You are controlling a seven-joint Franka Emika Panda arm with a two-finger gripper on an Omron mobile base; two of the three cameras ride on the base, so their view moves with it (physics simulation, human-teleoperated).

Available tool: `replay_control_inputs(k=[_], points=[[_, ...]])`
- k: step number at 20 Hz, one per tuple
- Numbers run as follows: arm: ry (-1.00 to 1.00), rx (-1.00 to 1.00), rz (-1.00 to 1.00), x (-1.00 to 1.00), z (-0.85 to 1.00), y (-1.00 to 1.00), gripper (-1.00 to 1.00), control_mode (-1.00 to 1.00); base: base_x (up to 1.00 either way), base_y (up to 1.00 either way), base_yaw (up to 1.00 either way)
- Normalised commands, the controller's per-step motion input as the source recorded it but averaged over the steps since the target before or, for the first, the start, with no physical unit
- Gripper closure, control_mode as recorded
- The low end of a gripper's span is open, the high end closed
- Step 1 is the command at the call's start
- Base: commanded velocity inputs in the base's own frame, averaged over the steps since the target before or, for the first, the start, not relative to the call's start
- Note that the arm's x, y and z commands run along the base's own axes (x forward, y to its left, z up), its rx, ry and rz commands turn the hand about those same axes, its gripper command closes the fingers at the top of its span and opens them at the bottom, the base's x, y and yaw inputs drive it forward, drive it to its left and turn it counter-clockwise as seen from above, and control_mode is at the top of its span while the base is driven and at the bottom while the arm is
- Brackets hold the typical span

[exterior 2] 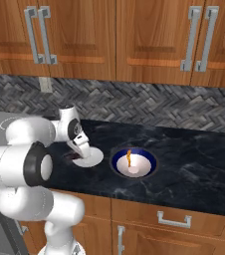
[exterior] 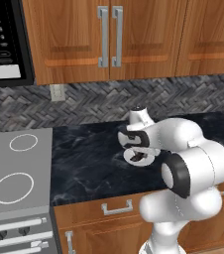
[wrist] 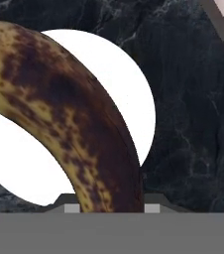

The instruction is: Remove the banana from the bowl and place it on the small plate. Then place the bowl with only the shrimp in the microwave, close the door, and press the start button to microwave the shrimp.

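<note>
**Banana held over the small plate, release pending**

My hand (exterior 2: 79,149) is clenched on the banana (wrist: 69,124). In the hand view the spotted, browning fruit runs right down between the two finger tips at the bottom edge, so the grip sits on it there. I cannot judge how wide the fingers stand beyond the banana's own thickness. Whether the fruit already touches anything below it, I cannot tell.

Directly beneath the hand lies the small plate (exterior 2: 90,158), a plain white saucer on the dark marbled bench (exterior 2: 194,164). In the hand view its white disc (wrist: 119,84) shows behind the banana, which crosses it at a slant.

What worries me from here:
- The banana is long and curved and the plate is small. If I let go while it hangs off centre, one end could tip over the rim and the fruit could roll onto the bench.
- Releasing from too high could make it bounce or push the plate.

Just beside the plate, to the right in the right base view, sits the bowl (exterior 2: 133,163), dark blue outside and white within, with the orange shrimp (exterior 2: 129,157) inside it. When I pull away I must not sweep sideways into its rim.

Farther out, the microwave (exterior: 5,42) hangs at the upper left of the left base view, above the stove (exterior: 15,173). By my reckoning the bowl's trip there and the door and button steps are all yet to come.
</note>
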Motion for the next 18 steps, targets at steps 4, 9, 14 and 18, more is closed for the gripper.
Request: replay_control_inputs(k=[4, 9, 14, 18], points=[[0.01, 0.07, 0.05, 0.3, -0.42, -0.02, 1.0, -1.0, 0.0, 0.0, 0.0], [0.0, 0.07, 0.05, 0.33, -0.3, 0.0, 1.0, -1.0, 0.0, 0.0, 0.0], [0.0, 0.08, 0.04, 0.18, -0.21, -0.16, 1.0, -1.0, 0.0, 0.0, 0.0], [0.0, 0.06, 0.0, 0.0, -0.17, -0.14, -1.0, -1.0, 0.0, 0.0, 0.0]])
